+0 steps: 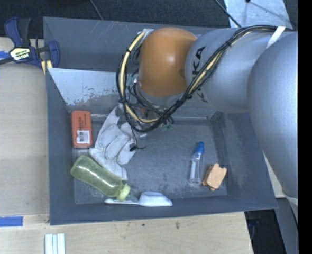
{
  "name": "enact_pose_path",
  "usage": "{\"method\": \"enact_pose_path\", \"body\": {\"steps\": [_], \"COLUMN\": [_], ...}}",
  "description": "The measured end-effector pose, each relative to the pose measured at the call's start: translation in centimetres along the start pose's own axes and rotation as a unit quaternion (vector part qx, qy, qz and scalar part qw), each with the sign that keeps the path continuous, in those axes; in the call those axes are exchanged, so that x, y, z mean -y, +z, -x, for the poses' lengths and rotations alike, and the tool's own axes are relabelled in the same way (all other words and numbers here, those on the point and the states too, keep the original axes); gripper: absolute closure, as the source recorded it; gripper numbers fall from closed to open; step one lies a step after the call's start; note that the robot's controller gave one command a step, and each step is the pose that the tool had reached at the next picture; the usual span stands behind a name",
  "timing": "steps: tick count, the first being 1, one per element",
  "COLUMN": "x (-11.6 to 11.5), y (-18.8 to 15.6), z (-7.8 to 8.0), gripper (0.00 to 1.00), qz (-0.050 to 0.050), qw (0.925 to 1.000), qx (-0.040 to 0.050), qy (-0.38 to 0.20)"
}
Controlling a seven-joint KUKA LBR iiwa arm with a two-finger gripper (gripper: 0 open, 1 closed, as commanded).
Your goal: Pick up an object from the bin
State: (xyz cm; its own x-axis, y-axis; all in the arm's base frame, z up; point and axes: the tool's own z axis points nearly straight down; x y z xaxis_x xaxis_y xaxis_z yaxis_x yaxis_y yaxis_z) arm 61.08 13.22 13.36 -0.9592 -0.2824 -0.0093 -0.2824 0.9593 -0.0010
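Observation:
My gripper [139, 137] hangs below the arm's wrist, low over the back left part of the bin. Its tip is at the right edge of a crumpled white cloth [112, 141], which lies just left of it. Whether it touches the cloth I cannot tell. An orange rectangular block with a white label [82, 128] lies further left, by the bin's left wall. A lime-green bottle with a pale green cap [99, 177] lies on its side in front of the cloth.
A white flat item [152, 199] rests at the front wall. A small clear bottle with a blue cap [196, 163] and a tan sponge-like chunk [216, 177] lie at the front right. The arm and its cables cover the bin's back right.

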Motion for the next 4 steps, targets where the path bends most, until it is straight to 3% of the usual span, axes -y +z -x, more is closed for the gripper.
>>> {"method": "enact_pose_path", "body": {"steps": [1,2,3,4], "x": [-0.2,0.2,-1.7,-1.7], "y": [1.1,4.8,5.4,5.4], "z": [-0.4,-2.6,-0.9,-0.9], "gripper": [0.00,0.00,1.00,1.00], "qz": [0.001,0.000,0.001,0.001], "qw": [0.9985,0.9918,0.9873,0.9873], "qx": [-0.0023,-0.0015,0.0012,0.0013], "qy": [-0.055,-0.128,-0.159,-0.159]}}
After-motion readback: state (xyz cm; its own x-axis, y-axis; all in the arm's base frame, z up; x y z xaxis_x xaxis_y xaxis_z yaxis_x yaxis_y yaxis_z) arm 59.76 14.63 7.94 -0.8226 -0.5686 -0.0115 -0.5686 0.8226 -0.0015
